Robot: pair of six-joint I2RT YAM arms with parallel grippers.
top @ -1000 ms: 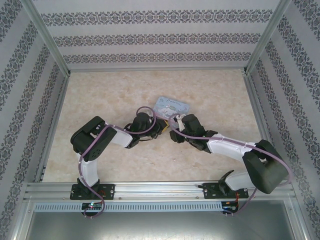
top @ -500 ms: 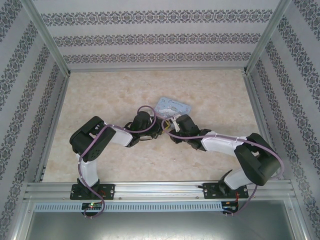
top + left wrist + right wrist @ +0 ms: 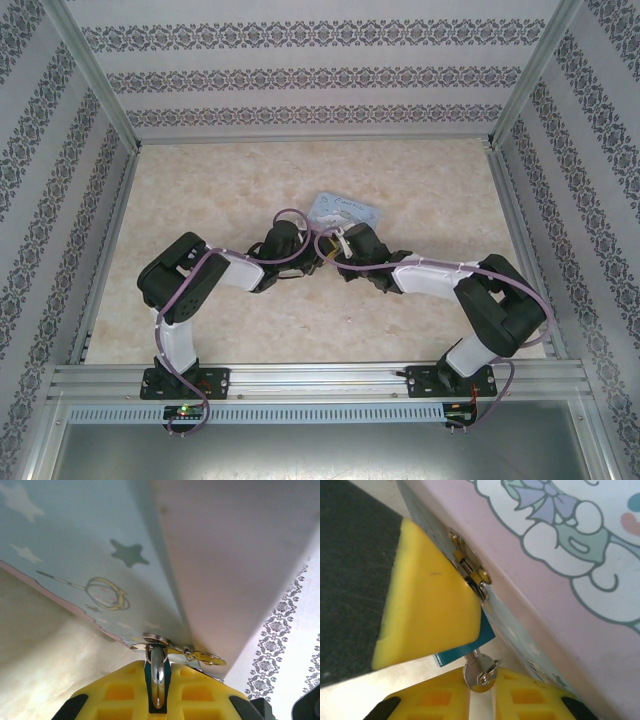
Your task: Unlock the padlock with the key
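R elbow [image 3: 500, 305] swung in twd centre, R gripper [image 3: 338, 243] jaws narrowed on key [image 3: 481, 672].

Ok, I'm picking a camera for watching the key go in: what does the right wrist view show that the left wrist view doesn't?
Right wrist adds the key, sitting between the fingers of the right pincer, and the teal body of the padlock. Left wrist adds the silver shackle rising to the hasp, plus patterned wallpaper. Shared: the tin, its hasp and yellow fingers of the left pincer.

Left arm [image 3: 235, 270] and right arm [image 3: 425, 276], both white links with chunky black joints. Purple cables [image 3: 290, 211] loop along them, and the fingers [image 3: 120, 692] are bright yellow.
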